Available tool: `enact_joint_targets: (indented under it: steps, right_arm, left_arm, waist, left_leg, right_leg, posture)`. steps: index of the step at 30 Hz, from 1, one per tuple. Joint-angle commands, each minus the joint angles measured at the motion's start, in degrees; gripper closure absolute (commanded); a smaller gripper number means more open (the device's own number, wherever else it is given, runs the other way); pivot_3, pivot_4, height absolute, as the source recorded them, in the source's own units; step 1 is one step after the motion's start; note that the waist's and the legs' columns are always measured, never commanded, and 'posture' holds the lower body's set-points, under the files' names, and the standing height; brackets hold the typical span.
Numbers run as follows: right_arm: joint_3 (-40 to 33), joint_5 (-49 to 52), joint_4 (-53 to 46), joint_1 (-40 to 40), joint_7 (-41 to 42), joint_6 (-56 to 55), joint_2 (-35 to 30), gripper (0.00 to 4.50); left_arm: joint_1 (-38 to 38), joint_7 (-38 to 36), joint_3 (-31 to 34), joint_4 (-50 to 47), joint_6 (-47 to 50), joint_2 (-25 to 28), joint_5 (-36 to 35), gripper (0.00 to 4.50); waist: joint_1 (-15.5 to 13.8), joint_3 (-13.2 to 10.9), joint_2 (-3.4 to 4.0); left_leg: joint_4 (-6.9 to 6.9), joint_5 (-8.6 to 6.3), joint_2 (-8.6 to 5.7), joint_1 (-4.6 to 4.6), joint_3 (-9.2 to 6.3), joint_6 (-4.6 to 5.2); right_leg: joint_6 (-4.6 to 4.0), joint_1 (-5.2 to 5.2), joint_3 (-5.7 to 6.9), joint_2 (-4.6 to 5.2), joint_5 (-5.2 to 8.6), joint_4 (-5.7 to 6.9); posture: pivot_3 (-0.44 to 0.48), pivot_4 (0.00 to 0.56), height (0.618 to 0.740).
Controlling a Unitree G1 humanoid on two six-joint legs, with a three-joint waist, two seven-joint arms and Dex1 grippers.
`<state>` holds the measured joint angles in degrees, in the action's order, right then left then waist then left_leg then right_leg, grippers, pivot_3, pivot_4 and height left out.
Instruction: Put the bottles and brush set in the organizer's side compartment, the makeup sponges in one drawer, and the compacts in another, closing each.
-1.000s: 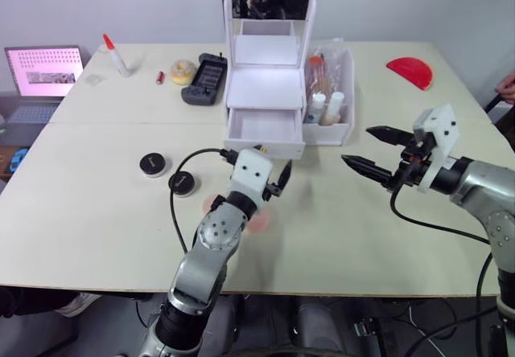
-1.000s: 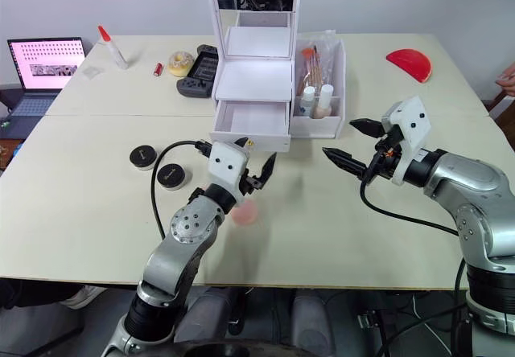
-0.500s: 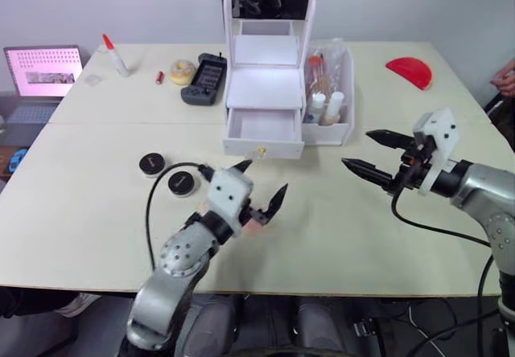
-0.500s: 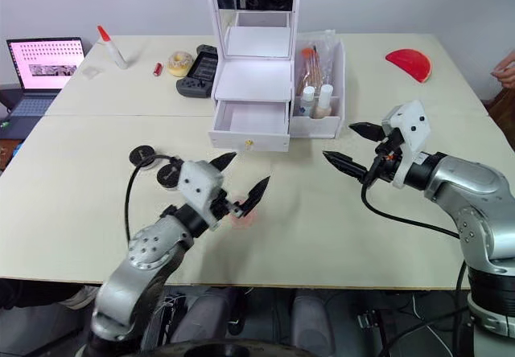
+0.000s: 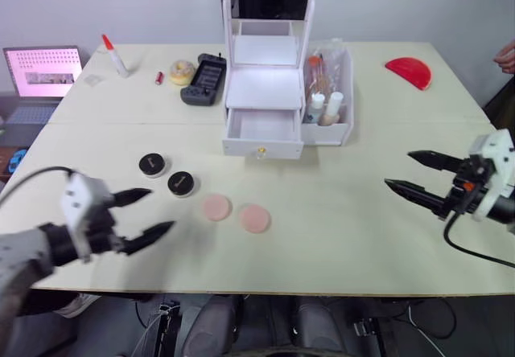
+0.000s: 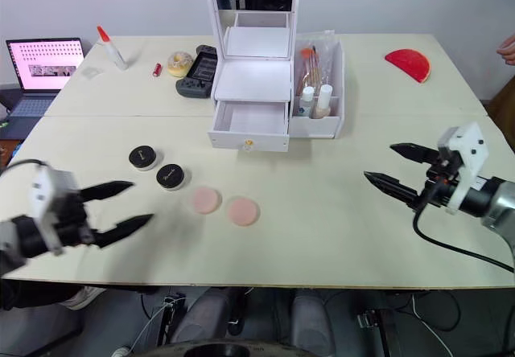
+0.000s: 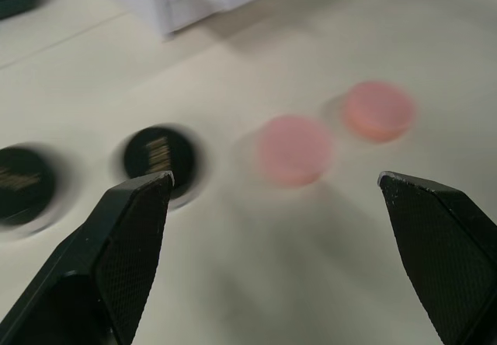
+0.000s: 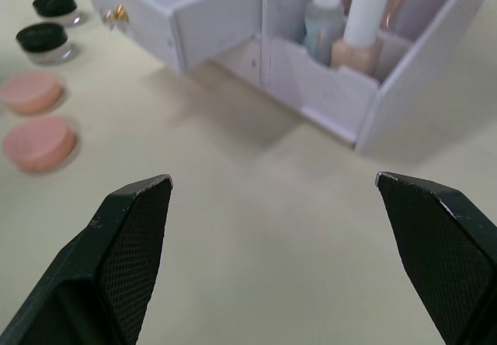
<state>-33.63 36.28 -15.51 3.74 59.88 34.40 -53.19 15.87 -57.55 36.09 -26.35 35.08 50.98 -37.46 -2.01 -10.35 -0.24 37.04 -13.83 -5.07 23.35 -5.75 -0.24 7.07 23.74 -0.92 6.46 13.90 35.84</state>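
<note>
Both hands are spread wide and hold nothing: the left hand (image 5: pixel 142 215) hangs at 8 o'clock over the tabletop (image 5: pixel 322 228), the right hand (image 5: pixel 418 174) at 3 o'clock. Two pink makeup sponges (image 5: pixel 235 213) and two black compacts (image 5: pixel 166 174) lie at 6 and 7 o'clock of the organizer (image 5: pixel 265 92), whose lower drawer (image 5: pixel 264 133) stands open; the bottles (image 5: pixel 326 108) sit in its side compartment.

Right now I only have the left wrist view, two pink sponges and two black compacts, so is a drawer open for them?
Observer: Yes, the organizer's bottom drawer is pulled out and looks empty.
Operator: Where is the other end effector?
Observer: The right end effector hovers open over bare table, right of the organizer.
Operator: Are the bottles stowed?
Observer: Two bottles and the brush set stand in the side compartment.
</note>
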Motion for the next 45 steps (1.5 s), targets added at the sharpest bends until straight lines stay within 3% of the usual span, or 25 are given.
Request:
enact_joint_targets:
  steps: [1, 6, 13, 22, 30, 34, 40, 45]
  right_arm:
    - [-4.7, -0.3, 2.8, 2.1, 3.7, -3.0, -1.8, 0.0]
    - [-8.2, -1.4, 7.8, 4.0, 6.1, -5.7, -3.6, 0.0]
    - [-9.1, -3.2, 12.0, 5.4, 7.6, -9.0, -3.5, 0.0]
    - [-7.4, -2.8, 8.9, 5.8, 6.0, -8.6, -2.1, 0.0]
    - [-0.3, 7.1, -8.7, 0.4, 1.8, 1.3, -2.5, 0.0]
    - [7.2, 10.0, -14.0, -5.1, 0.5, 4.2, -2.9, 0.0]
    - [14.4, 9.9, -16.5, -9.5, 1.0, 4.0, -2.5, 0.0]
    - [16.8, 9.4, -16.5, -11.6, 0.8, 2.3, -1.7, 0.0]
  left_arm:
    - [-0.2, -3.7, 7.0, 7.3, -1.9, 4.0, 1.3, 0.05]
    - [0.4, -5.6, 11.2, 14.5, -4.7, 6.4, 4.3, 0.05]
    - [-1.7, -5.2, 12.3, 22.0, -9.1, 6.5, 7.0, 0.05]
    - [-4.5, -4.9, 7.1, 20.0, -9.1, 6.2, 6.7, 0.05]
    - [-10.7, -1.4, -11.2, 1.8, -1.2, 1.6, 0.1, 0.05]
    - [-17.0, -0.7, -25.1, -2.7, -1.0, -1.7, 1.8, 0.05]
    - [-29.9, -4.1, -42.4, 3.9, -4.4, -7.7, 8.5, 0.05]
    - [-35.7, -7.4, -49.0, 13.2, -10.4, -11.4, 14.3, 0.05]
  waist:
    - [0.0, 0.0, 0.0]
    - [0.1, 0.0, 0.03]
    - [0.1, 0.0, 0.03]
    - [0.0, 0.0, 0.05]
    - [0.1, 0.0, 0.07]
    - [-0.1, 0.0, 0.08]
    - [-0.3, 0.0, 0.04]
    - [0.2, 0.0, 0.02]
  left_leg:
    - [-0.01, 0.0, 0.02, 0.0, 0.0, 0.0]
    - [-0.1, -0.04, 0.03, 0.02, -0.01, -0.03]
    - [-0.2, -0.12, 0.05, 0.04, -0.02, -0.17]
    - [-0.21, -0.14, 0.04, 0.05, -0.02, -0.18]
    - [-0.19, -0.09, 0.04, 0.07, -0.02, -0.09]
    - [-0.18, -0.05, 0.04, 0.06, -0.02, -0.03]
    - [-0.07, -0.04, 0.01, 0.08, -0.07, 0.02]
    - [-0.05, -0.05, -0.02, 0.07, -0.08, 0.06]
  right_leg:
    - [0.0, 0.0, 0.0, 0.01, 0.0, -0.03]
    - [-0.01, 0.0, -0.01, 0.08, -0.01, -0.2]
    - [-0.02, 0.01, -0.07, 0.12, -0.02, -0.33]
    - [-0.03, 0.01, -0.06, 0.19, -0.02, -0.38]
    - [-0.02, 0.02, -0.06, 0.18, -0.05, -0.36]
    - [-0.03, 0.02, -0.05, 0.14, -0.07, -0.35]
    - [-0.02, -0.08, 0.08, 0.09, -0.08, -0.39]
    - [0.0, -0.09, 0.1, 0.03, -0.09, -0.4]
  posture:
    - [0.0, 0.15, 0.738]
    - [0.0, 0.15, 0.738]
    - [0.0, 0.15, 0.738]
    - [0.0, 0.15, 0.738]
    - [0.0, 0.15, 0.738]
    - [0.0, 0.15, 0.738]
    - [0.0, 0.15, 0.738]
    - [0.0, 0.15, 0.738]
